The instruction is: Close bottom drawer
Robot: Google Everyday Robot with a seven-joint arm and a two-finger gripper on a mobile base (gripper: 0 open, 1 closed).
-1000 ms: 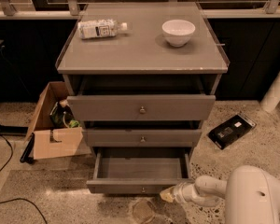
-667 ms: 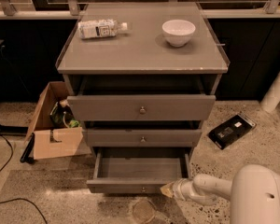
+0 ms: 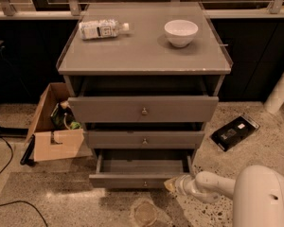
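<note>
The bottom drawer (image 3: pixel 137 179) is the lowest of three grey drawers and stands pulled out, its grey box interior (image 3: pixel 144 165) showing and a small round knob (image 3: pixel 145 184) on its narrow front. My gripper (image 3: pixel 171 185) sits at the right end of that drawer front, low near the floor, on the end of my white arm (image 3: pixel 213 183) that comes in from the lower right. The gripper looks to be touching the front panel's right corner.
A plastic bottle (image 3: pixel 103 29) lies on the cabinet top (image 3: pixel 142 56) beside a white bowl (image 3: pixel 181 32). An open cardboard box (image 3: pixel 54 126) stands left of the cabinet. A black flat object (image 3: pixel 235 132) lies on the floor right. A round glass item (image 3: pixel 144 213) sits before the drawer.
My gripper has moved forward along the floor, at the bottom drawer's right front corner. The drawer looks slightly less pulled out than before.
</note>
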